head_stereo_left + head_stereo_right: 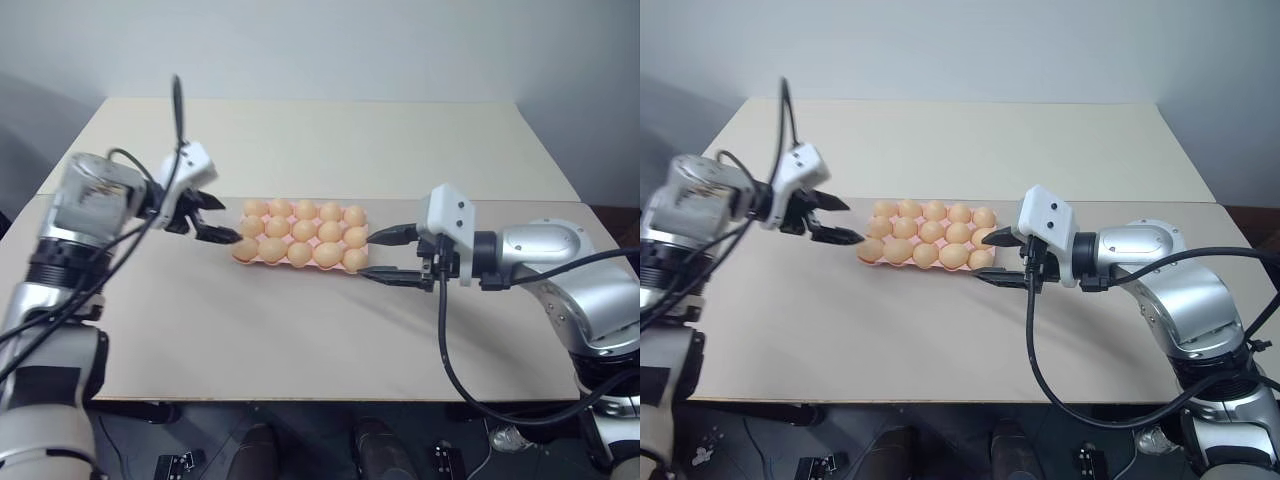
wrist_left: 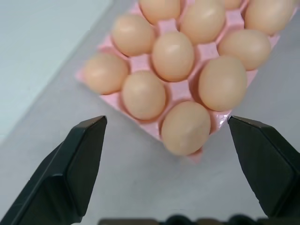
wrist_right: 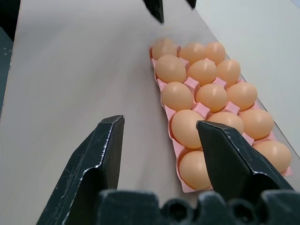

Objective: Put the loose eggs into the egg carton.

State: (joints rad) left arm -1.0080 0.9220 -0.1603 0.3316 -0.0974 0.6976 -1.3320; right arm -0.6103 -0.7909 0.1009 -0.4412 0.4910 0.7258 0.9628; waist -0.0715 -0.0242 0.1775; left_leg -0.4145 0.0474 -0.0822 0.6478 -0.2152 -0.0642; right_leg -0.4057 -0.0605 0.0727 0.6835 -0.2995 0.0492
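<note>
The pink egg carton [image 1: 262, 261] lies mid-table, and an orange-tan egg [image 1: 304, 231] sits in every cup I can see, in three rows of five. Loose eggs are out of view. My left gripper [image 1: 226, 220] hovers open just off the carton's left end, nothing between its fingers; the left wrist view shows the near corner eggs [image 2: 186, 127] beyond its fingertips [image 2: 92, 140]. My right gripper [image 1: 366, 256] is open and empty at the carton's right end, close to the corner egg [image 3: 189, 128], with nothing between its black fingers [image 3: 106, 150].
The beige table [image 1: 300, 340] has bare surface in front of the carton down to its near edge. A second tabletop [image 1: 330, 140] adjoins behind, up to the wall. Cables hang from both wrists.
</note>
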